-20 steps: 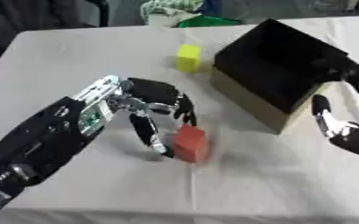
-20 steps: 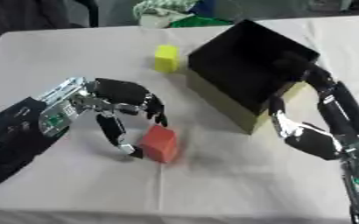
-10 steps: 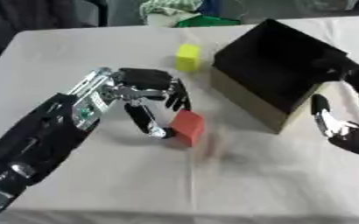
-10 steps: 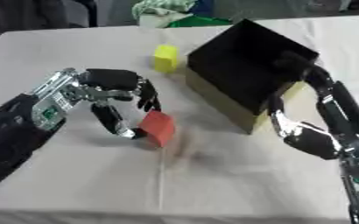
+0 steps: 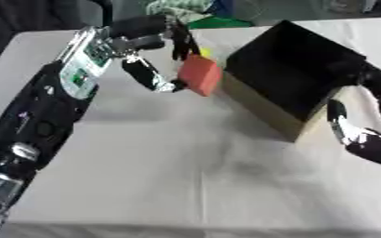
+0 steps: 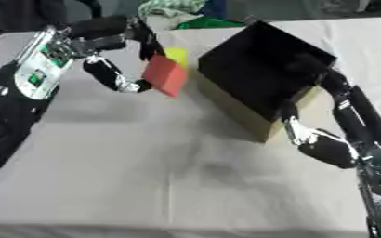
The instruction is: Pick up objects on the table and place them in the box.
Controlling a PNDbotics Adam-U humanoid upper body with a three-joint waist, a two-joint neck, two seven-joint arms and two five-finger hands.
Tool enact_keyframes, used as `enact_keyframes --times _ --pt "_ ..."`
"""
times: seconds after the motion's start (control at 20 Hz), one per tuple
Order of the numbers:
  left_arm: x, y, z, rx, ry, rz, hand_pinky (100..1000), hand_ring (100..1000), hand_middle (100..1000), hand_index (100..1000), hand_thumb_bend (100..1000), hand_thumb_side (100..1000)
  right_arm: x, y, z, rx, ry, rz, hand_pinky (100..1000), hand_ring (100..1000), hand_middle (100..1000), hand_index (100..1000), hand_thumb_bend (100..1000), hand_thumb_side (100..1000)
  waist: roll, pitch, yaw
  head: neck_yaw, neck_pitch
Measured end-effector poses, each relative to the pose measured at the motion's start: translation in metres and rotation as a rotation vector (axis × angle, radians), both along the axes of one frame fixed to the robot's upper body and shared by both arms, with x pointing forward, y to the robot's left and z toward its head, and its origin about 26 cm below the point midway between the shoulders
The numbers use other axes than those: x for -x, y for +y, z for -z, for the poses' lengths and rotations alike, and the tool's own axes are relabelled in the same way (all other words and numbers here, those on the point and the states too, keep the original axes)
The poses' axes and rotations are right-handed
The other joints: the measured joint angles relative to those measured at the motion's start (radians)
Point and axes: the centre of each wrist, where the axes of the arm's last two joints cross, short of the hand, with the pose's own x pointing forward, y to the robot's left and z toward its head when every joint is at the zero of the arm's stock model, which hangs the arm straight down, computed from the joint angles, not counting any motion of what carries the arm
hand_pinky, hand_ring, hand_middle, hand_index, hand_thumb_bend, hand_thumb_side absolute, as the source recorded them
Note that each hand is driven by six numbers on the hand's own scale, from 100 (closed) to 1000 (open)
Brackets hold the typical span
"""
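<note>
Left hand [image 5: 149,51]: black fingers, black tips, silver plate with green patches behind it on wrist; black forearm below. Right hand [image 6: 328,146]: black glossy palm, silver-white finger segments, slim black forearm below it

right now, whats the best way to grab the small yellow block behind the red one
Take the small yellow block by two opposite side faces, coming straight down from above: it sits flat on the table, and the open black box crowds its right side.

I see soft, even light; my feed is motion-blurred, and a faint shadow smudges the counter [image 5: 186,186] mid-frame.
</note>
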Motion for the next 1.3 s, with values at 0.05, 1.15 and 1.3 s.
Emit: enact_keyframes --times 0.05,1.15,1.3 --pt "-0.003 -0.007 -0.001 0.005 -0.01 0.002 660 495 487 659 247 138 0.0 0.0 0.0 0.0 0.0 -0.001 989 726 839 1000 100 552 0.0 0.002 -0.007 0.003 -0.001" --pt "-0.008 -0.117 0.027 -0.106 -0.163 0.117 712 616 653 823 299 292 -0.003 0.013 -0.003 0.016 0.003 -0.077 990 725 838 1000 100 555 0.009 0.013 -0.101 0.049 -0.022" --pt "-0.008 -0.116 0.026 -0.098 -0.167 0.115 721 631 697 846 358 317 -0.003 0.014 -0.003 0.016 0.003 -0.079 990 725 838 1000 100 554 0.009 0.013 -0.099 0.049 -0.022"
